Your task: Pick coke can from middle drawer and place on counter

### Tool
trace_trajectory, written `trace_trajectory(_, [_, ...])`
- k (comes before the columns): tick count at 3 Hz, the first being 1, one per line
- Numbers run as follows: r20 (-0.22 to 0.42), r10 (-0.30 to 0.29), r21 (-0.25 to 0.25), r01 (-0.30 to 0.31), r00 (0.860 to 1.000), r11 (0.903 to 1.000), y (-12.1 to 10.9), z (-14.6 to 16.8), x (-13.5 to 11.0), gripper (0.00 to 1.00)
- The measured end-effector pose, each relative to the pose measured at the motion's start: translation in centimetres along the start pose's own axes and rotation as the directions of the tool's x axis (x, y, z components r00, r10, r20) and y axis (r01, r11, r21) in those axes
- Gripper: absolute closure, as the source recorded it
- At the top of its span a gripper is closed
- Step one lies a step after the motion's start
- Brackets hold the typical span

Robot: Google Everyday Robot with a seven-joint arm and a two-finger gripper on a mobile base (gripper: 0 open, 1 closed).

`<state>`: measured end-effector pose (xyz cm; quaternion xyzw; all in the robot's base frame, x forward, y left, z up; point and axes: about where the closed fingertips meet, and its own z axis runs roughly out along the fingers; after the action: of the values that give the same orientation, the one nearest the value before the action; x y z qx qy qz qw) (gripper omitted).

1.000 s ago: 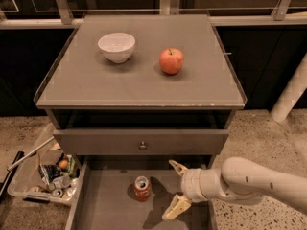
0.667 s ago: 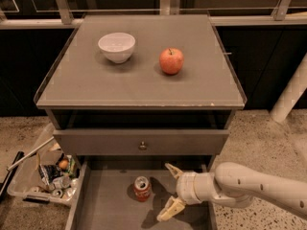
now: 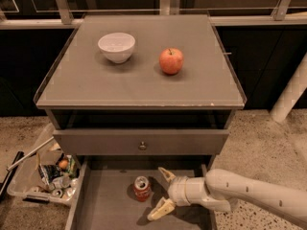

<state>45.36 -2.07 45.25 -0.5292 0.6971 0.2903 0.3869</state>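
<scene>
**Hovering claw, fingers apart, beside the coke can in the open drawer**

Speckled stone floor [image 3: 259, 138] spreads around a grey cabinet that stands against a dark wall with pale rails along its top. A white post [image 3: 290, 92] leans at the right edge of the view.

The worktop [image 3: 139, 87], a broad flat grey square with a thin raised rim, caps the cabinet. Under it is a dark open slot, then a shut drawer front [image 3: 96, 142].

Below that, the middle drawer [image 3: 105, 205] is pulled out toward the camera, showing its plain grey bottom and low side walls.

The robot's white arm [image 3: 249, 193] comes in from the lower right and crosses the drawer's right wall.

On the floor to the left of the drawer sits a clear plastic bin [image 3: 24, 176] holding crushed scrap cans [image 3: 60, 183] and other litter.

A white bowl [image 3: 116, 46] sits on the worktop's far left part. A red-yellow apple [image 3: 171, 61] stands to its right, well apart from it.

The claw [image 3: 157, 194] is inside the drawer with its two pale fingers spread wide, one angled toward the back and one toward the front. It holds nothing.

The coke can [image 3: 142, 188] stands upright on the drawer bottom, silver top up. It is just left of the gap between the fingers, and it touches neither finger.

A small round metal knob [image 3: 142, 145] marks the centre of the shut drawer front.
</scene>
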Motion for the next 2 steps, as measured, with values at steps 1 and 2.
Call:
trace_trajectory(1, [0.033,0.011,-0.008,-0.011,0.999,0.9999,-0.4,2.5,0.3,0.0])
trace_trajectory(2, [0.032,0.004,-0.016,-0.004,0.999,0.9999,-0.7,4.5,0.9,0.0])
